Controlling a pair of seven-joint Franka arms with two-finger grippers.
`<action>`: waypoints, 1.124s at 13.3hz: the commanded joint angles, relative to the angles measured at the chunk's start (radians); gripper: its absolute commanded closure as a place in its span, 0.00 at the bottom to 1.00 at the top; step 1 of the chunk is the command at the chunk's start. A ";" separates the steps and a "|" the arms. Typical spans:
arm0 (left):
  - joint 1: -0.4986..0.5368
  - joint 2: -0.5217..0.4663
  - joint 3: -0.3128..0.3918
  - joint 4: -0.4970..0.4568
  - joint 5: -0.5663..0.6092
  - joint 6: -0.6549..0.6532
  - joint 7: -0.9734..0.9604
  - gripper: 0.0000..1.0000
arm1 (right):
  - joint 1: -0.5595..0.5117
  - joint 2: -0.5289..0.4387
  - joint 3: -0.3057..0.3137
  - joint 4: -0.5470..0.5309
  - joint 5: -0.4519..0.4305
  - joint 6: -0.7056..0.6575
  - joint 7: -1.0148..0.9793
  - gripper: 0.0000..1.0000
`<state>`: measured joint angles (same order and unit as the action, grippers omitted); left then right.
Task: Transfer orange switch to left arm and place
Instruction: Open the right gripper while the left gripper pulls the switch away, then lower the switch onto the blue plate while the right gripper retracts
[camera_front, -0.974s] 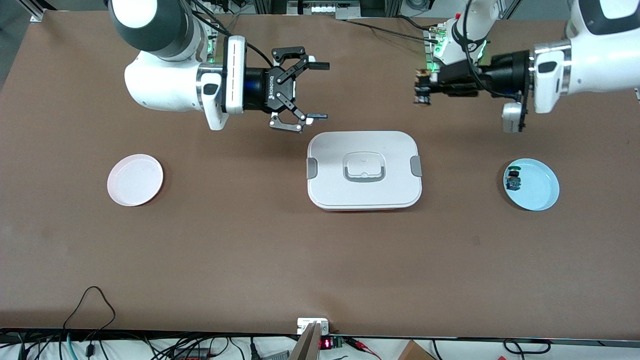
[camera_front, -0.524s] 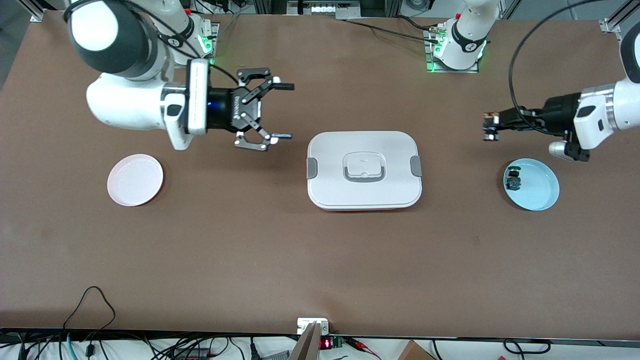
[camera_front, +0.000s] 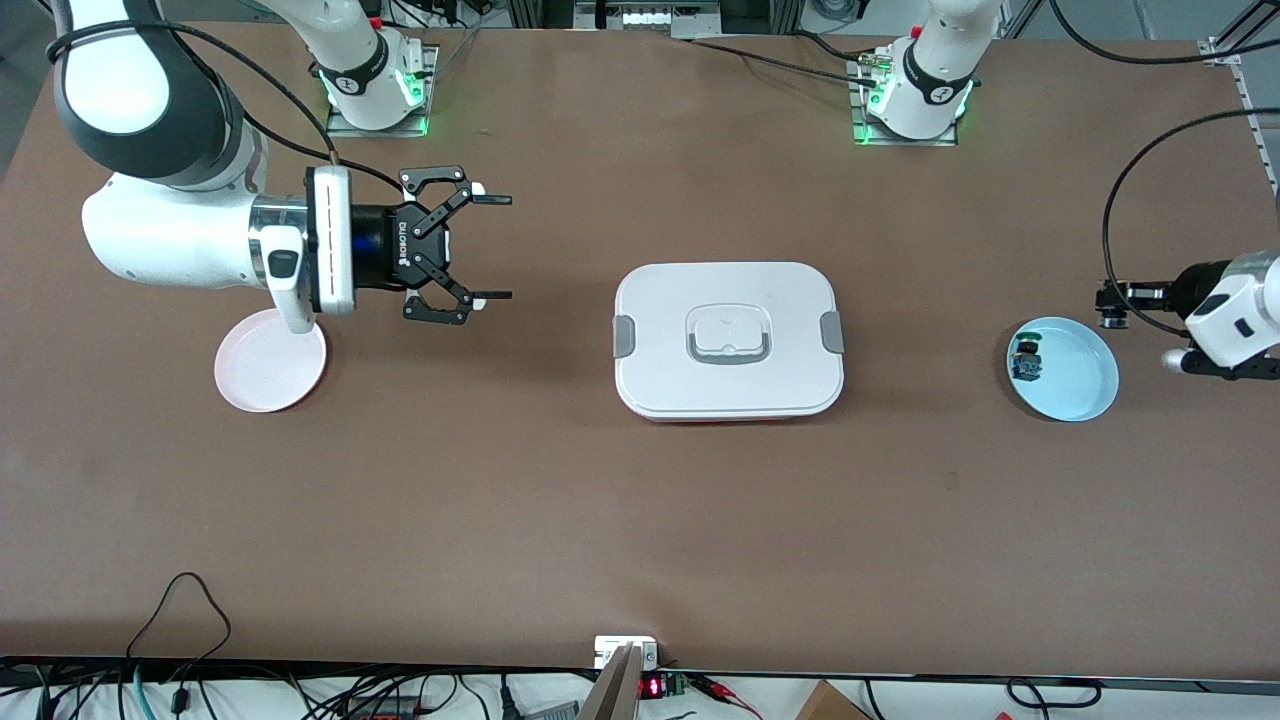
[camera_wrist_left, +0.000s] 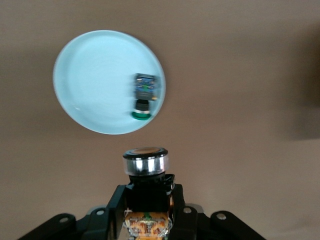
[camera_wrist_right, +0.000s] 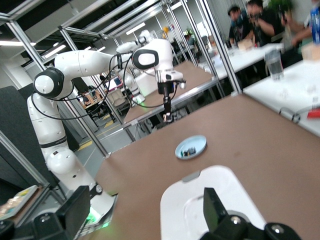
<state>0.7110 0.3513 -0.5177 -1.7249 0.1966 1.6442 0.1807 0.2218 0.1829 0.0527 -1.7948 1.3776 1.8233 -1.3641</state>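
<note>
Left gripper (camera_front: 1106, 304) carrying the orange switch (camera_wrist_left: 146, 165) swings from above the box's (camera_front: 728, 340) end out to the blue plate (camera_front: 1075, 390) | right gripper (camera_front: 492, 247), jaws wide, retreats toward the pink plate (camera_front: 262, 375)

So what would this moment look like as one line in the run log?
left gripper: shut on orange switch, beside blue plate | right gripper: open, empty, between pink plate and box | handover: done

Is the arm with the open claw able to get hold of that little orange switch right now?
Probably not. The orange switch sits shut in the left gripper, above the table beside the blue plate. The open right gripper hangs near the pink plate, with the box between the two grippers.
</note>
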 joint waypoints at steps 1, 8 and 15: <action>0.027 0.177 0.014 0.038 0.136 0.124 -0.010 1.00 | 0.002 -0.054 0.004 -0.003 -0.112 -0.006 0.291 0.00; -0.019 0.284 0.053 0.036 0.244 0.236 -0.208 1.00 | 0.004 -0.121 -0.022 0.025 -0.489 -0.038 0.805 0.00; -0.025 0.345 0.053 0.038 0.340 0.263 -0.250 0.97 | 0.001 -0.145 -0.050 0.032 -1.071 -0.074 1.252 0.00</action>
<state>0.6915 0.6921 -0.4604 -1.7050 0.4996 1.9106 -0.0415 0.2251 0.0479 0.0034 -1.7688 0.4397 1.7807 -0.1802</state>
